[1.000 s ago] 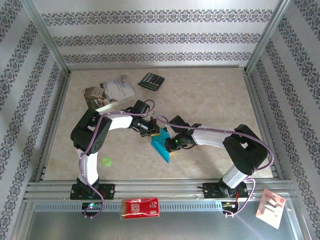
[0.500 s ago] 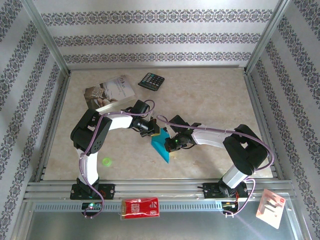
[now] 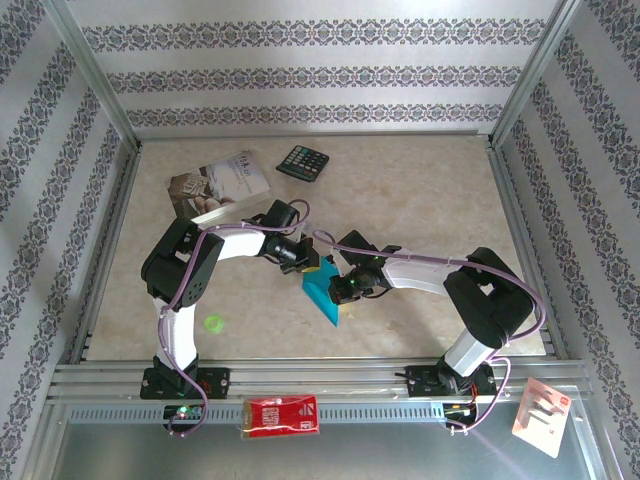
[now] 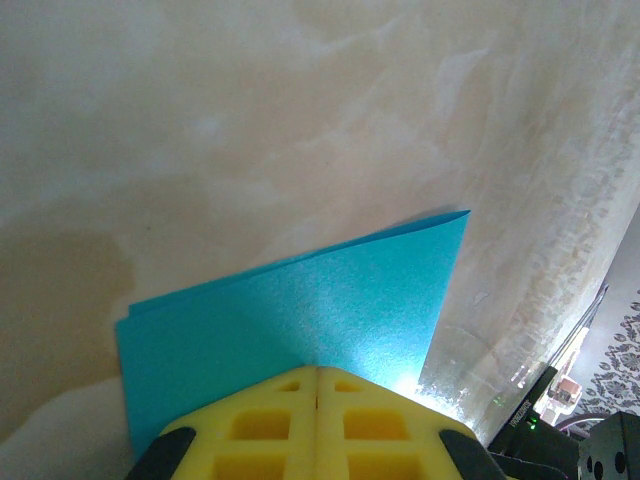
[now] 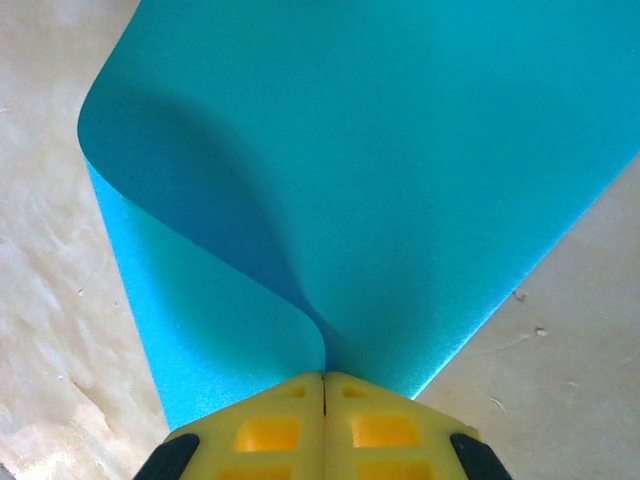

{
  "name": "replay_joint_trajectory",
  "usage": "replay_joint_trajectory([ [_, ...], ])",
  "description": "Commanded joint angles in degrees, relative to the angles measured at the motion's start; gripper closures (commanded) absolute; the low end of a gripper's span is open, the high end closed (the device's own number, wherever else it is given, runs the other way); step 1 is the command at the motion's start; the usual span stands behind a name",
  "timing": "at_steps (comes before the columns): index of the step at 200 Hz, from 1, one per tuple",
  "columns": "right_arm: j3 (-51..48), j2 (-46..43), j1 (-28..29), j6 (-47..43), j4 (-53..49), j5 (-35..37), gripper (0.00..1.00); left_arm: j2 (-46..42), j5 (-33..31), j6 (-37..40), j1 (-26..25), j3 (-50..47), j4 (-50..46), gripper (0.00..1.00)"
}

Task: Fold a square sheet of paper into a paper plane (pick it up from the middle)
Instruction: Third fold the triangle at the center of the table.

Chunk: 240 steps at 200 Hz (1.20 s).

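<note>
Sheet of thin turquoise-blue square paper (image 3: 322,300) sat folded over, nearer than black calculator (image 3: 303,161); left tool (image 4: 318,372) and right tool (image 5: 323,376) stayed clamped on it, barely shifted. Crease likely unfinished.

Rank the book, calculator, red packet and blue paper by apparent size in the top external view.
1. Book, largest.
2. Red packet.
3. Calculator and blue paper look alike. The paper is partly hidden, so I won't rank those two.
</note>
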Motion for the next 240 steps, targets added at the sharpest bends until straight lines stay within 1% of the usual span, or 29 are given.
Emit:
replay_joint_trajectory([
  [1,1.21,0.66,-0.5,-0.27,-0.84,0.94,1.0,2.05,-1.3,1.02,0.02,-1.32,-3.82,0.99],
  [127,1.0,1.08,-0.95,-0.87,-1.12,0.85,1.0,2.1,-1.22,0.91,0.08,-1.59,-3.66,0.99],
  [201,-1.68,-1.35,-0.3,0.39,-0.67,0.68,0.99,2.22,-1.22,0.96,0.06,-1.4,-3.59,0.99],
  [240,-1.68,-1.14,0.04,0.7,-0.31,0.98,0.99,2.2,-1.22,0.89,0.08,-1.48,-3.59,0.99],
])
